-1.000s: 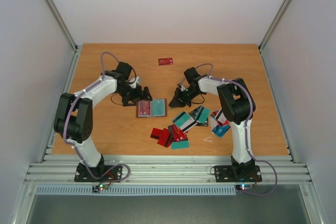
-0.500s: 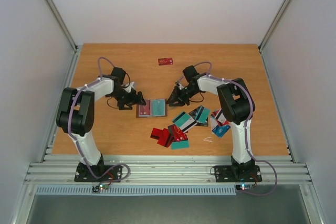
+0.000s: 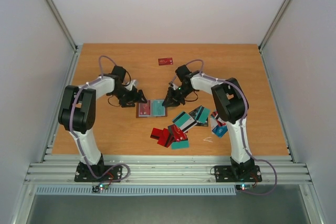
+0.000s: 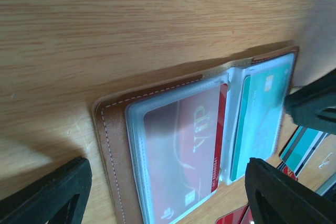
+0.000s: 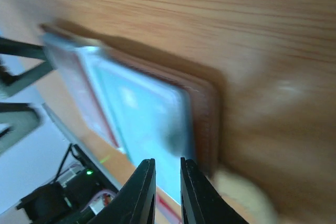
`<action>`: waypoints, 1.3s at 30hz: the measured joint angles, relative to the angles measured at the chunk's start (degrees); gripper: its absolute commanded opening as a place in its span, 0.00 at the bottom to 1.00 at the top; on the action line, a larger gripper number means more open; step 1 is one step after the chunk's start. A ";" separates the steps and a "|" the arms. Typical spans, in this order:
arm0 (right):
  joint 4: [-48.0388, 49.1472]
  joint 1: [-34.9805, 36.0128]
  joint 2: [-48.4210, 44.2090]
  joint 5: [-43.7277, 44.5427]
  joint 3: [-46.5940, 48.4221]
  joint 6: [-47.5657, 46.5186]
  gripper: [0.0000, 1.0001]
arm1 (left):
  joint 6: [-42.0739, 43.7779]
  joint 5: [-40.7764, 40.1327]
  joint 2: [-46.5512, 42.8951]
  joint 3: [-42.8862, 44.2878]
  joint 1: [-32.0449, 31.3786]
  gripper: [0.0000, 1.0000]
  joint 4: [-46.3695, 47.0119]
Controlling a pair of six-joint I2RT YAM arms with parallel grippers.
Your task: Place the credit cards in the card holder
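– Grippers first: what are they doing?
– On the right gripper (image 5: 164,190) the fingers are almost together, with only a thin slit between them and nothing in it that I can see. Its tip sits at the right edge of the card holder (image 4: 113,145), over the teal card (image 4: 260,114). The left gripper (image 4: 168,192) is spread wide and empty, just left of the holder.
– And the holder itself?
– It lies open and flat on the table (image 3: 105,66), between the two grippers. A red VIP card (image 4: 184,150) fills its left clear pocket and the teal one fills the right.
– Which step, then?
– I'd judge the teal card is already in, and the grippers are getting set to turn the holder's leaf. The loose credit cards (image 3: 184,127) lie heaped near the holder, towards the right arm's base. A lone red card (image 3: 166,61) lies well apart on the far side. Most of the job remains.
– Next move?
– Probably folding the holder shut between the grippers. Thin flat cards call for catching an edge. Both visible pockets are full, so another sleeve has to be found.
– Changed from a second ago?
– The left gripper has come down beside the holder's corner. The right one has come in to the holder's edge. Holder and cards haven't shifted.
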 measured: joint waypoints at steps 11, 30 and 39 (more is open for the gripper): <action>-5.88 -0.15 2.95 1.64 2.25 -3.26 0.14 | 1.33 2.62 2.21 1.62 0.33 0.72 2.21; -7.80 -0.35 3.39 1.66 2.97 -3.91 0.13 | -1.29 6.95 0.20 0.70 0.39 0.62 5.70; -8.37 -0.46 3.39 1.73 3.10 -4.04 0.13 | -5.03 7.04 -2.54 -0.42 -3.34 0.61 7.39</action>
